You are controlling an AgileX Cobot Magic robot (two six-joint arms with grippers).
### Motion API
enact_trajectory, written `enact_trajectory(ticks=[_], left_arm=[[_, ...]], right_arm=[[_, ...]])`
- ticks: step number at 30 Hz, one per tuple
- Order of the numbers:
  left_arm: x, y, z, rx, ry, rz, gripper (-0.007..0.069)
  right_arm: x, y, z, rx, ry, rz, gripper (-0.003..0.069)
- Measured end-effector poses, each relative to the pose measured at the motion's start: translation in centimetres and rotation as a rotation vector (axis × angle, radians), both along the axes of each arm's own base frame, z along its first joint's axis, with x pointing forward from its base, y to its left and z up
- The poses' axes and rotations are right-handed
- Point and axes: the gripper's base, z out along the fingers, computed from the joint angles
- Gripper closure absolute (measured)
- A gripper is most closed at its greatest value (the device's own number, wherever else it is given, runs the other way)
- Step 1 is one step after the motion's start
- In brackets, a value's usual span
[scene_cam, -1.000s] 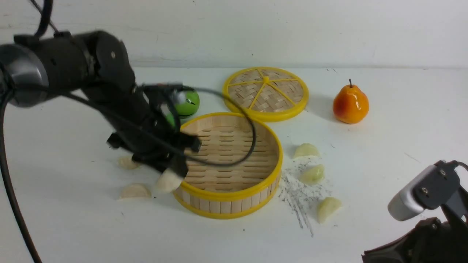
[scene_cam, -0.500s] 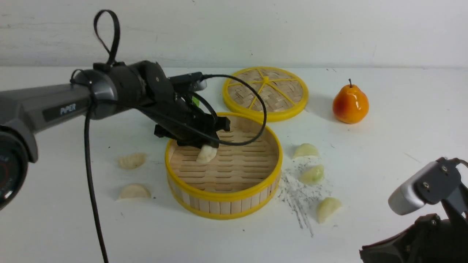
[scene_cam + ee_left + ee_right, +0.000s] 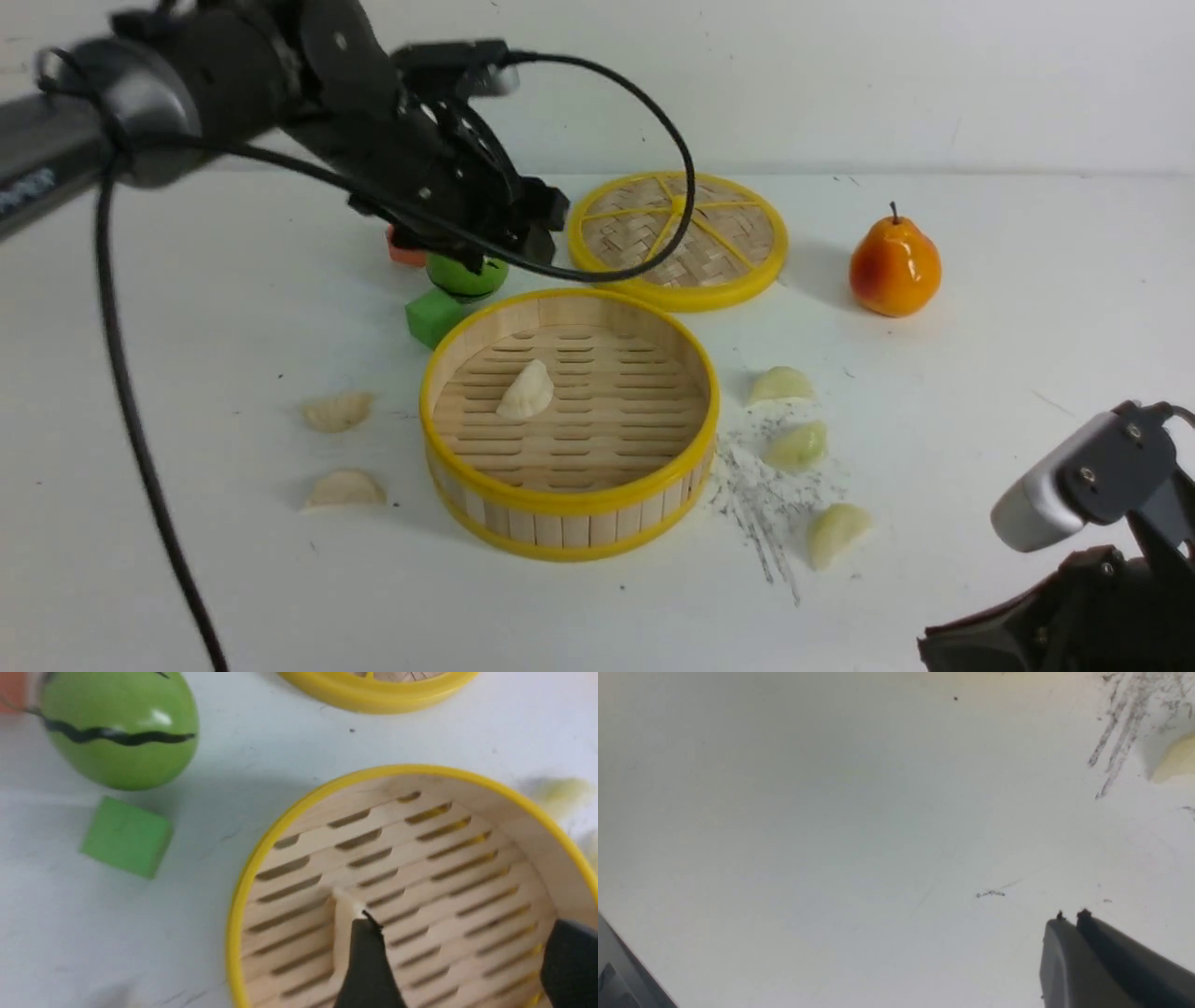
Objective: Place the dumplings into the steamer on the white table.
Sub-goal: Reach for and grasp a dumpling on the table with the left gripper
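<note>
**One dumpling in, five to go**

Cream dumpling point(image 3: 526, 389): loose on slatted floor of steamer point(image 3: 569, 502), let go moments ago.
Left hand point(image 3: 512, 245): newly spread wide, empty, raised above far rim.
Left pair point(image 3: 344, 488) and right trio point(image 3: 796, 444): untouched on white table point(image 3: 980, 392) beside steamer.
Right hand point(image 3: 1071, 917): pinched shut, empty, at right front.

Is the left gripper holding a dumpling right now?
No: the left gripper is open and raised clear of the steamer, and the cream dumpling lies free on its slatted floor.
</note>
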Motion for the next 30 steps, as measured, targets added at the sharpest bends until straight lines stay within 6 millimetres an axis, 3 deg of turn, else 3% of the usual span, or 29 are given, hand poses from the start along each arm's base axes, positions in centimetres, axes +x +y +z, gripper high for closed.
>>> enact_trajectory(ticks=[2,4,10,15,22,26,30], left_arm=[[-1.3,1.1,0.8,0.126,0.027,-0.04,0.0201],[-2.4,2.4,-0.1,0.275,0.103,-0.086,0.0237],[-2.9,3.5,-8.1,0.444,0.194,-0.246,0.0306],[-3.0,3.9,-11.8,0.521,0.241,-0.356,0.0314],[-2.0,5.1,-14.2,0.522,0.275,-0.332,0.0325],[-1.9,5.2,-14.3,0.52,0.279,-0.317,0.0365],[-1.9,5.2,-14.3,0.476,0.293,-0.196,0.037]], right_arm=[[0.0,0.0,0.0,0.0,0.0,0.0,0.0627],[0.0,0.0,0.0,0.001,0.003,0.002,0.0625],[-0.2,0.2,0.0,0.022,0.03,0.009,0.0617],[-0.3,0.2,0.0,0.023,0.033,0.013,0.0615],[-0.3,0.2,0.0,0.023,0.033,0.013,0.0608],[-0.3,0.2,0.0,0.022,0.033,0.015,0.0606],[-0.3,0.2,0.0,0.022,0.033,0.015,0.0603]])
